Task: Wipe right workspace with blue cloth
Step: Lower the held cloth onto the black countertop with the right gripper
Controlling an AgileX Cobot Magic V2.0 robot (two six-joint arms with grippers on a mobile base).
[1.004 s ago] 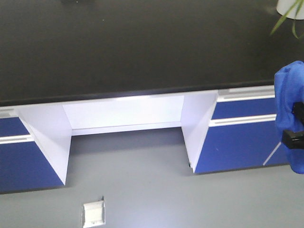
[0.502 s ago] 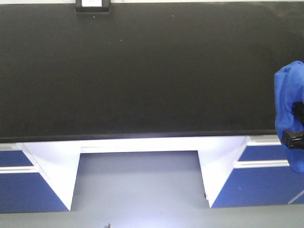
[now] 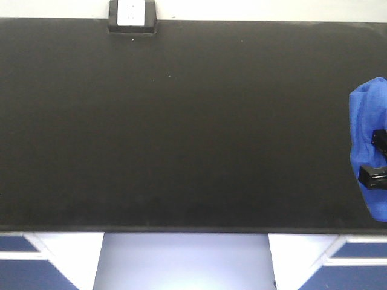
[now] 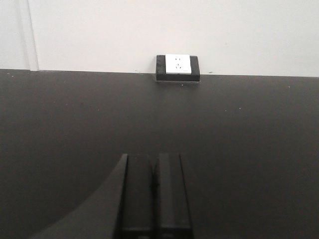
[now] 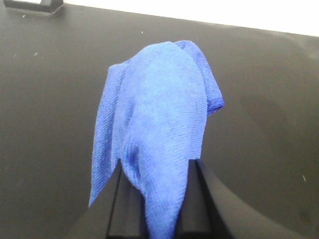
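Royal-blue microfibre cloth (image 5: 159,109), seemingly soft and light, droops from the right gripper (image 5: 157,174) pinching a bunched fold over the matte black benchtop (image 3: 181,121), far right of the white-faced socket box (image 3: 132,13), while the left gripper (image 4: 154,162) is closed on nothing.

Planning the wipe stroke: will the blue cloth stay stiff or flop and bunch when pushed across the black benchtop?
Probably floppy: the blue cloth hangs in loose folds from the right end effector. Likely light: one pinch carries it. Its textured weave may drag and bunch on the matte benchtop.
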